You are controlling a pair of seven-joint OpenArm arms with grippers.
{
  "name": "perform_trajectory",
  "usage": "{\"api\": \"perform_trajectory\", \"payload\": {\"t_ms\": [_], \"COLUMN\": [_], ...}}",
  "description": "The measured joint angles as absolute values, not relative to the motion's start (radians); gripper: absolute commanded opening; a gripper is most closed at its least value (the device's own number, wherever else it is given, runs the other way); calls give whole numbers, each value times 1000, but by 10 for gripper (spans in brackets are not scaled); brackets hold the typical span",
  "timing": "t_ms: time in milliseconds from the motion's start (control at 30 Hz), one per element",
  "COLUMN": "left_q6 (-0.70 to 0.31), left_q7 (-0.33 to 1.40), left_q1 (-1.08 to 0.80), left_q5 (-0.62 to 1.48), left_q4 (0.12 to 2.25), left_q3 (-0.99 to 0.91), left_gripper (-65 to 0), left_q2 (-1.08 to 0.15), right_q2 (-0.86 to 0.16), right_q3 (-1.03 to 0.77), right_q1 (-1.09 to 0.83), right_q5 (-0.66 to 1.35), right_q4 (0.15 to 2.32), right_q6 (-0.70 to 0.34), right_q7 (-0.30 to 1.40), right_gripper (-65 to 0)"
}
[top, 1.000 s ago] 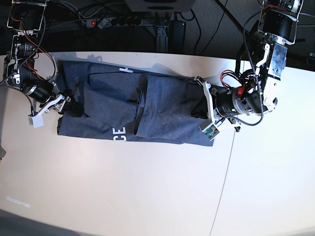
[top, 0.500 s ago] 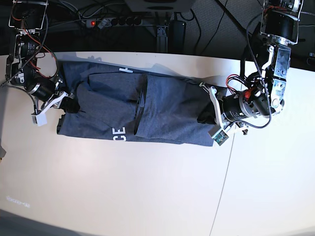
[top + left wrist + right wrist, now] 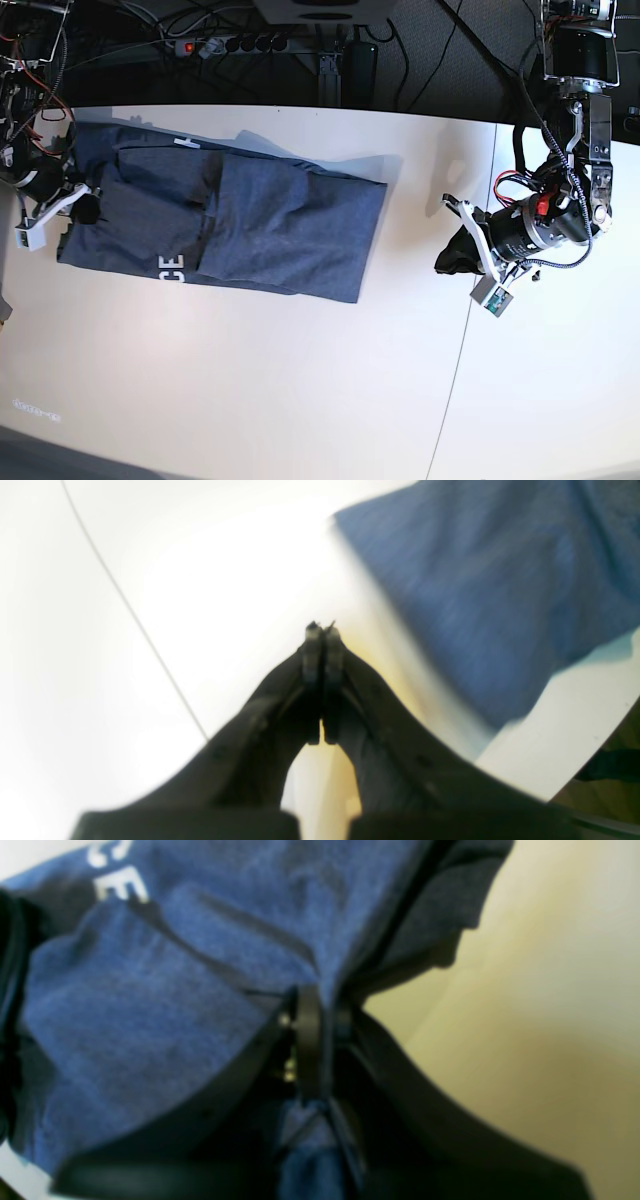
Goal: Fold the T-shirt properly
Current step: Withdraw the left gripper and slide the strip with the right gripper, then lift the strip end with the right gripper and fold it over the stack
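The T-shirt [image 3: 250, 225] lies folded lengthwise on the white table [image 3: 300, 400], toward the base view's left. The right gripper [image 3: 320, 1010], low at the shirt's outer end, is clenched on a fold of fabric. The left gripper [image 3: 322, 630] hangs clenched and empty over bare table, well apart from the shirt.

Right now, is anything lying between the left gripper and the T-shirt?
Nothing visible. The left gripper is shut and empty, with only bare white table between it and the T-shirt. The right gripper is shut on the shirt's far end.
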State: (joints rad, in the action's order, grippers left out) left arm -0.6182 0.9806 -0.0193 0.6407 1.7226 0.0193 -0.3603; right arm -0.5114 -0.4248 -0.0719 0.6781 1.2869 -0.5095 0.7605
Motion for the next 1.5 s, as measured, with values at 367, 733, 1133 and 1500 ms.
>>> {"api": "perform_trajectory", "payload": {"t_ms": [367,733,1133,1500], "left_q6": [-618,-618,-618,-618], "left_q7": [1007,1010,1007,1003], "left_q1": [-20,-20,-19,-19], "left_q5": [656,651,677,736], "left_q4": [1723,1723,1723,1723], "left_q3": [19,19,19,20], "left_gripper": [-650,-650,-650,-650], "left_q2": [-360,-360,-420,-572], "right_q2": [-554,-447,-397,-223], "right_q3": [-508,-506,-371,-238], "right_q1": [-70,-70,-72,-72], "right_q5": [825,910,862,790], "right_q4": [1293,1636,1745,1860], "right_q6": [-510,-511,-512,-513], "right_q7": [805,880,850,832], "right_gripper": [-650,-650,-650,-650]}}
